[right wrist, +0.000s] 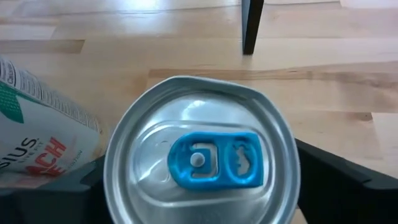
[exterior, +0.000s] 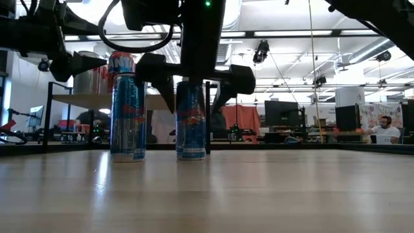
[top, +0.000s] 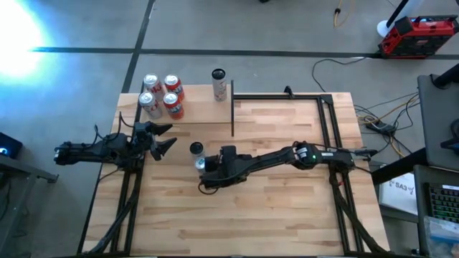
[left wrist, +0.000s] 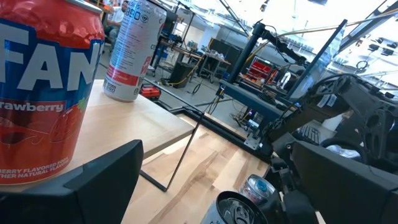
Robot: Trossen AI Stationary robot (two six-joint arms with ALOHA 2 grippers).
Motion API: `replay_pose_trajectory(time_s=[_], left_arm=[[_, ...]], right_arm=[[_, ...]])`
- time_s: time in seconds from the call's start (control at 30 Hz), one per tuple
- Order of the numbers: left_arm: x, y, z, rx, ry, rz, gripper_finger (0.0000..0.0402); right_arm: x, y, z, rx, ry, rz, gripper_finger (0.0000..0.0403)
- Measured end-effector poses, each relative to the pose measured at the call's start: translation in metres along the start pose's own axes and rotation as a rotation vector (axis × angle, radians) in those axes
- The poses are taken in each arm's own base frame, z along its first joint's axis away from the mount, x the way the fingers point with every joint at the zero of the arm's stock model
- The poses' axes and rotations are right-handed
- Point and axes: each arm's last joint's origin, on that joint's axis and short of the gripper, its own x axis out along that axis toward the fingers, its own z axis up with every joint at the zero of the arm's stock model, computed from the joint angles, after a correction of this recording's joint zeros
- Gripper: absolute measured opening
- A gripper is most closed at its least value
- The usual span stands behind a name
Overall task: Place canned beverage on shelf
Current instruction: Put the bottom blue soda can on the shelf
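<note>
Left gripper [top: 166, 138] at the table [top: 287, 215] edge, fingers spread empty, four cans on the shelf [top: 193, 111], a fifth at its corner, two blue cans [exterior: 127, 116] on the table, low view showing right gripper [exterior: 194, 87] fingers straddling one blue can [exterior: 191, 120], not visibly clamped.

High cam looks straight down on the table [top: 287, 215], low cam sits level at its surface; both catch the blue can [exterior: 191, 120].
</note>
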Motion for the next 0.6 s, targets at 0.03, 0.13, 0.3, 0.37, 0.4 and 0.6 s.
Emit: replay_pose_trajectory(time_s=[0.03, 0.13, 0.3, 0.37, 0.4, 0.6], left_arm=[[0.0, 0.0, 0.0, 0.0, 0.0, 0.0, 0.0398], [0.0, 0.0, 0.0, 0.0, 0.0, 0.0, 0.0398], [0.0, 0.0, 0.0, 0.0, 0.0, 0.0, 0.0398], [0.0, 0.0, 0.0, 0.0, 0.0, 0.0, 0.0398], [0.0, 0.0, 0.0, 0.0, 0.0, 0.0, 0.0398], [0.0, 0.0, 0.0, 0.0, 0.0, 0.0, 0.0398]], right_arm=[[0.0, 0.0, 0.0, -0.001, 0.0, -0.001, 0.0321], [0.001, 0.0, 0.001, 0.0, -0.001, -0.003, 0.0273], [0.002, 0.0, 0.002, -0.008, 0.009, -0.01, 0.0222], [0.001, -0.001, 0.003, -0.027, 0.03, -0.011, 0.0222], [-0.001, -0.001, 0.004, -0.042, 0.042, -0.01, 0.0222], [-0.018, -0.001, 0.017, -0.082, 0.107, -0.007, 0.0222]])
